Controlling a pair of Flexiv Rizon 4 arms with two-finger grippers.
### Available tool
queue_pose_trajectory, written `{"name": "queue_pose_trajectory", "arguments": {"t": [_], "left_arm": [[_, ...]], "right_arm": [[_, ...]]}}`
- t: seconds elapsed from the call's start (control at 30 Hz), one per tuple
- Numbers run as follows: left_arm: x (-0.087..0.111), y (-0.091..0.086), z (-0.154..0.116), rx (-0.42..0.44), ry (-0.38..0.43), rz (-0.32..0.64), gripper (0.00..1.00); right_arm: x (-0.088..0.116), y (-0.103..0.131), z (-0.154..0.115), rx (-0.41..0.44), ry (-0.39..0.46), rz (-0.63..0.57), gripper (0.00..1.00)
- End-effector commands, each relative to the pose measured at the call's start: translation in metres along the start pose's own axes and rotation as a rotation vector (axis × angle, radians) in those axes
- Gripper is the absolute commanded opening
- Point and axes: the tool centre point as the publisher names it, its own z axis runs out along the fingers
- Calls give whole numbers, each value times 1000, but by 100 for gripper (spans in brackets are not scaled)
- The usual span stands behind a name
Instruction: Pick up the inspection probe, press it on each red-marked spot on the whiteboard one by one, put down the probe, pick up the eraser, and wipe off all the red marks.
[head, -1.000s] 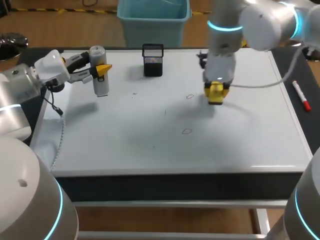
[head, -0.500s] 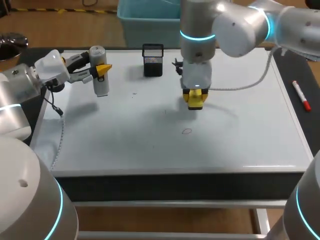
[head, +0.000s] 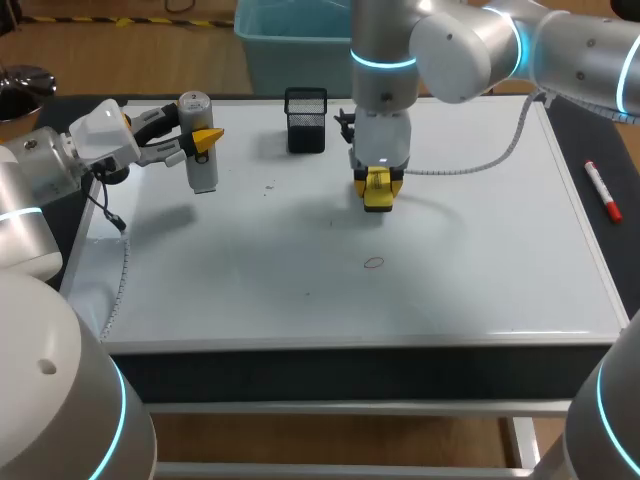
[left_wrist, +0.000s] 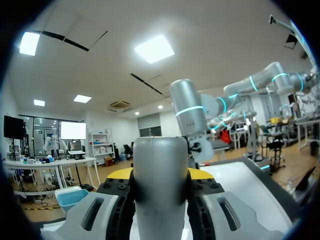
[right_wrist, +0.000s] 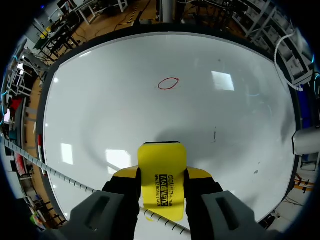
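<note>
— Where do we stand on the wiping?

— Over the last second our right arm sweeps left across the whiteboard (head: 480, 260) with the eraser (right_wrist: 161, 175). Our right fingers (right_wrist: 199, 174) are closed on it from both sides, and it sits low against the board.

— And the farther of the two marks?

— A second ago it showed just left of the eraser. Now the eraser covers that very spot, so we judge it wiped or being wiped. We cannot see underneath to be sure.

— What remains, then?

— One red mark (head: 373, 263), nearer to us and apart from the eraser. From the right wrist it lies straight ahead of the fingers, so we expect a pull toward the near edge comes next.

— Anything new on the left?

— Nothing moves there. Our left fingers (head: 208, 136) stay clamped around the probe (head: 200, 150), holding it upright over the far left of the board, left of the pen holder (head: 305, 120). The task wants it set down on the bench (head: 350, 365), and that is not yet done.
</note>
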Motion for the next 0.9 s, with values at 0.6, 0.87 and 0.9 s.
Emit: {"name": "queue_pose_trajectory", "arguments": {"t": [0.6,0.87,0.9], "left_arm": [[0,-1,0,2,-2,1,0],[0,-1,0,2,-2,1,0],[0,-1,0,2,-2,1,0]], "right_arm": [[24,-18,24,-23,5,4,0],[54,-33,24,-17,7,73,0],[57,-35,24,-16,7,82,0]]}}
